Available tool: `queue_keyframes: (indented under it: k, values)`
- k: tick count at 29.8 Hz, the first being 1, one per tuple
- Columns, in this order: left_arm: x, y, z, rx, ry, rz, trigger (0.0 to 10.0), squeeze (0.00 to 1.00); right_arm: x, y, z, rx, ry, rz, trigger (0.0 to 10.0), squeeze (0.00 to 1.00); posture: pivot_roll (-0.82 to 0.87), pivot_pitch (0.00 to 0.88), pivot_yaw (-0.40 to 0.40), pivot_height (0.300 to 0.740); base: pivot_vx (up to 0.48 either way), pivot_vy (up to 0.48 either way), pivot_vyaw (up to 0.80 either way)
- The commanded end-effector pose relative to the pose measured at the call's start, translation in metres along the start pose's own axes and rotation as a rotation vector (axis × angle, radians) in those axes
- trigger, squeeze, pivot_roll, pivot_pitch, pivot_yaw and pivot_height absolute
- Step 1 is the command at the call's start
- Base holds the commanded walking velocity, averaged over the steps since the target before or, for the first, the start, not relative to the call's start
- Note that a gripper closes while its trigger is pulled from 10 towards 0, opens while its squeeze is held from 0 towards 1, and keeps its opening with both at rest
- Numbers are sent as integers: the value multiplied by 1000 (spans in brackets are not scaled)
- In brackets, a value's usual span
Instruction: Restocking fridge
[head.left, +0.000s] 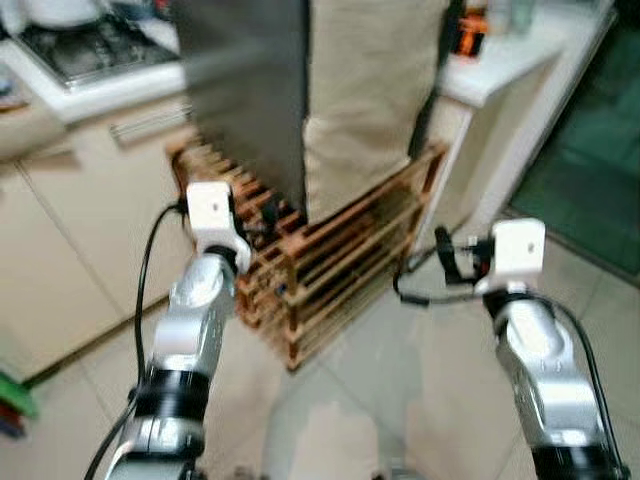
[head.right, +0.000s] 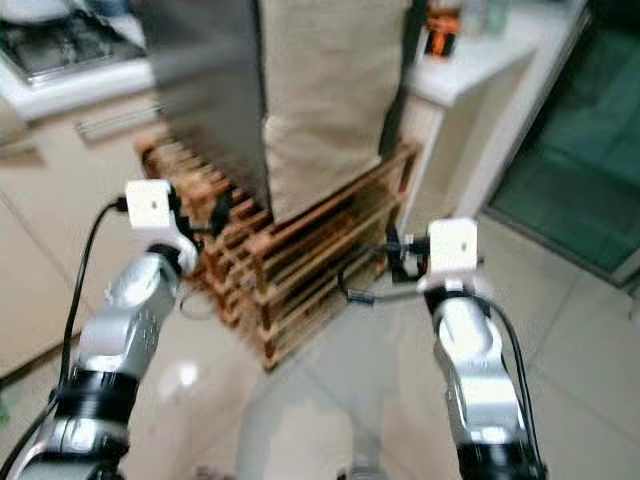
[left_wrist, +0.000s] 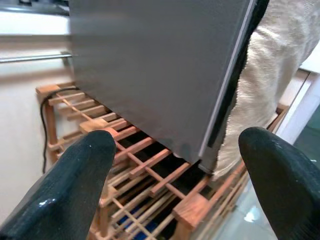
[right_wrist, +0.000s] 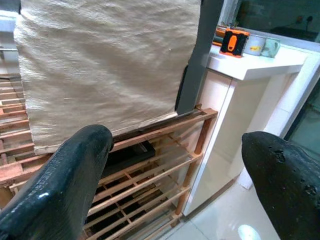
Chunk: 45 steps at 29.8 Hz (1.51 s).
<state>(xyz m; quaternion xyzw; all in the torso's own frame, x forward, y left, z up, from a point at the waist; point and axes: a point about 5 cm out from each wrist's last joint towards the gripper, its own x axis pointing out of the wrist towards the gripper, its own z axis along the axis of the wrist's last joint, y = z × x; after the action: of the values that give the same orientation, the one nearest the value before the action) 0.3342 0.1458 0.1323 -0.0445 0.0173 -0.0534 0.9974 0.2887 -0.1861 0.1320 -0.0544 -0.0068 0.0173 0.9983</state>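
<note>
Right now my left gripper (left_wrist: 172, 180) has its two black fingers spread wide with nothing between them, raised in front of the wooden slatted rack (head.left: 330, 270) and pointing at the fridge's lower corner. My right gripper (right_wrist: 175, 185) is just as wide and also empty, held up near the rack's right end, facing the cloth-covered side of the fridge. The grey fridge (head.left: 245, 100) stands on top of the rack, its metal face toward my left arm; a beige cloth (head.left: 365, 100) hangs over its right face down to the rack's top rail. To the right of the fridge, a white counter (right_wrist: 260, 67) carries an orange and black object (right_wrist: 233, 41) and a pale mug (right_wrist: 262, 46). On my left I see cream cabinets with a bar handle (left_wrist: 32, 58) and a hob (head.left: 85, 50) on the worktop above. A black cable (left_wrist: 46, 125) runs down beside the rack's left post. Head views are blurred.
</note>
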Motion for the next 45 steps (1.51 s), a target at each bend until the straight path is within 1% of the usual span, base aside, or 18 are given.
queue_keyframes:
  k: [1, 5, 11, 15, 21, 23, 26, 28, 30, 35, 38, 40, 43, 45]
  values:
    - [3, -12, 4, 43, -22, -49, 10000, 0, 2, -6, -3, -8, 16, -25, 10000, 0, -200, 0, -20, 716, 0, 0, 0]
    - [5, -15, 8, 57, -40, -58, 10000, 0, 5, -2, -2, -15, 13, -17, 10000, 0, -201, 0, -15, 716, 268, 0, 0]
    - [10, -10, 18, 49, -80, -28, 10000, 0, 6, 3, -3, -7, 9, -11, 10000, 0, -203, 0, -5, 716, 392, 236, -759]
    - [11, -9, 21, 41, -89, -25, 10000, 0, 6, 5, -5, -2, 11, -4, 10000, 0, -206, 0, 0, 716, 274, 391, -775]
    - [11, -8, 24, 18, -103, -25, 10000, 0, 8, 7, -6, -1, 10, -1, 10000, 0, -195, 0, 5, 716, 0, 473, -772]
    - [10, -8, 25, 12, -114, -27, 10000, 0, 9, 8, -4, 10, -12, 1, 10000, 0, -195, 0, 5, 716, 0, 480, -488]
    - [8, -12, 28, 34, -141, -56, 10000, 0, 9, 10, -3, 6, -14, 6, 10000, 0, -191, 0, 6, 716, 0, 480, 0]
    - [7, -14, 30, 25, -157, -55, 10000, 0, 9, 11, -3, 6, -15, 8, 10000, 0, -191, 0, 6, 716, 0, 0, 0]
    - [7, -20, 33, 23, -164, -88, 10000, 0, 9, 12, -3, 7, -22, 11, 10000, 0, -188, 0, 7, 716, 0, 0, 0]
    - [8, -24, 38, 23, -167, -100, 10000, 0, 9, 11, -3, 8, -26, -1, 10000, 0, -188, 0, 13, 716, 0, 0, 0]
    - [11, -32, 44, 26, -172, -125, 10000, 0, 10, 13, -4, 11, -25, -4, 10000, 0, -187, 0, 19, 716, 0, 0, 0]
    - [13, -35, 45, 11, -170, -135, 10000, 0, 10, 13, -4, 13, -26, -4, 10000, 0, -184, 0, 19, 716, 0, 0, 0]
    - [20, -44, 48, 5, -154, -157, 10000, 0, 11, 15, -4, 19, -28, -4, 10000, 0, -182, 0, 19, 716, 0, 0, 0]
    - [25, -48, 51, -7, -146, -157, 10000, 0, 11, 15, -4, 24, -31, -7, 10000, 0, -181, 0, 19, 716, 0, 0, 0]
